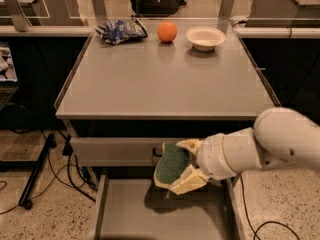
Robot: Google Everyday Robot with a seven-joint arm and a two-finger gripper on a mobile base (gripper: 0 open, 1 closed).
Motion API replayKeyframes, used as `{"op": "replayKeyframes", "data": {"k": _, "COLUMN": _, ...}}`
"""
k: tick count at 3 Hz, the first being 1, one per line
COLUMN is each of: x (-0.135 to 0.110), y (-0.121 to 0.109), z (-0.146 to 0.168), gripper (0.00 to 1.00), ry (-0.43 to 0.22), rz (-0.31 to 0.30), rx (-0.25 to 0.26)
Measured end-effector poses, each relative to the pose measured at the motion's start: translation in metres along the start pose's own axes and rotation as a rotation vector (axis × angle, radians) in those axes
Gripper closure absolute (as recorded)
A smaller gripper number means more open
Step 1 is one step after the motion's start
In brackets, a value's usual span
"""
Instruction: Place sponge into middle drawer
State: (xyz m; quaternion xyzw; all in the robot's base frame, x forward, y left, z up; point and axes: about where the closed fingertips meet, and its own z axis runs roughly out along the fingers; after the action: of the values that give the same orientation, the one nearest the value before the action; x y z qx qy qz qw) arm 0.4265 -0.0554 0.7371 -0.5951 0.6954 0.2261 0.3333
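Note:
My gripper (181,166) reaches in from the right on a white arm and is shut on the sponge (171,163). The sponge shows its dark green face toward the camera, held between the two cream fingers (188,181). It hangs just in front of the cabinet, above the far part of the open middle drawer (125,214), a wide shallow grey tray pulled out at the bottom. The sponge's shadow falls on the drawer floor below it.
On the grey table top (165,79) at the back stand a blue-and-white snack bag (120,31), an orange (167,31) and a white bowl (205,37). A shut drawer front (112,150) sits above the open drawer. Cables and a stand leg (37,171) lie on the floor left.

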Motion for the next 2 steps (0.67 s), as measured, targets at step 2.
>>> {"op": "replayKeyframes", "data": {"k": 2, "x": 0.111, "y": 0.001, "z": 0.075, "gripper": 1.0, "ry": -0.005, "rz": 0.23, "rx": 0.035}}
